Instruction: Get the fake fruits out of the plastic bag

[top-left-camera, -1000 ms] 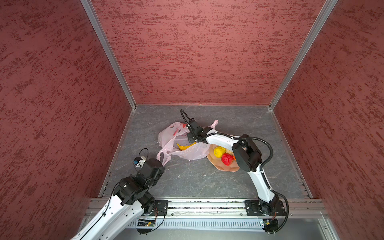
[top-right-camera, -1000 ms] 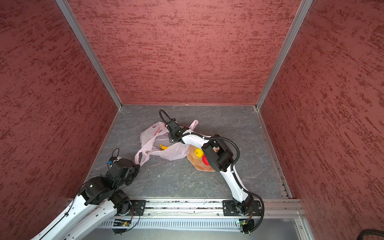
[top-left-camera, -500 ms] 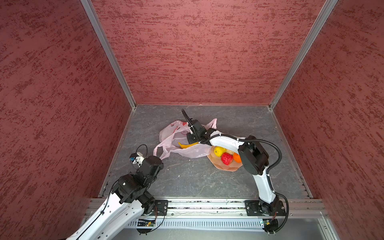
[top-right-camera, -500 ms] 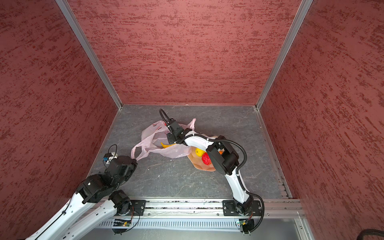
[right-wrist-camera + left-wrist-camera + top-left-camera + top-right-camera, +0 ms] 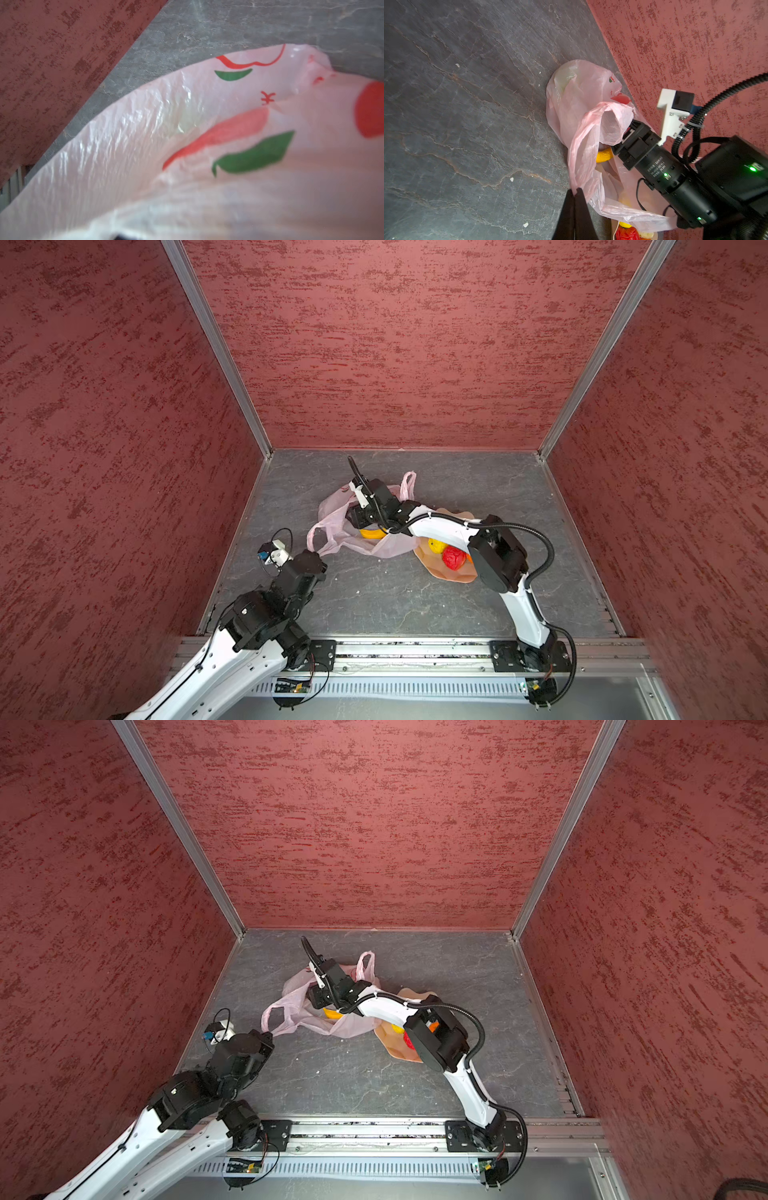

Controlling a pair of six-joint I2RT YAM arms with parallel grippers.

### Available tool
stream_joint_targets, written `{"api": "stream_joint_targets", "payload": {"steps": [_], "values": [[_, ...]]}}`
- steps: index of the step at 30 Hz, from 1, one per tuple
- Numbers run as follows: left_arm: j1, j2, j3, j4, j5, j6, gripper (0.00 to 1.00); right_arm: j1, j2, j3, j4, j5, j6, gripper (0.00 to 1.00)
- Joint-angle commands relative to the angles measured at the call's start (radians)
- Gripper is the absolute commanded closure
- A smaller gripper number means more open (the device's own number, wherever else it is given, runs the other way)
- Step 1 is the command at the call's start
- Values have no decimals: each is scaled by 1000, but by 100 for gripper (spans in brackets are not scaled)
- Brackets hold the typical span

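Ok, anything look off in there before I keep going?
No spill or tear shows. One handle of the plastic bag is stretched taut in the shut left gripper. The banana lies inside the bag. A few white specks dot the table.

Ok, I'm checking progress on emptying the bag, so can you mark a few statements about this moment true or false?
1. The left gripper pinches a handle of the plastic bag. True.
2. The banana lies on the dish. False: it is in the bag's mouth, by the right gripper.
3. A red fruit sits on the dish. True.
4. The right gripper hovers over the dish. False: it reaches into the bag.
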Motion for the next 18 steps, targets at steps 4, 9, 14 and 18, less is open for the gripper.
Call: {"api": "stream_joint_targets", "payload": {"steps": [4,9,14,18], "values": [[-11,-87,-18,-76,-11,8,100,8,136,173,18,-52,35,44],[-12,-117,-26,-94,4,11,100,13,207,275,-1,-81,52,34],[-11,-117,-48,-81,24,8,100,17,253,341,-18,-109,67,24],[-14,-118,-70,-63,34,7,100,19,288,388,-37,-128,82,20]]}}
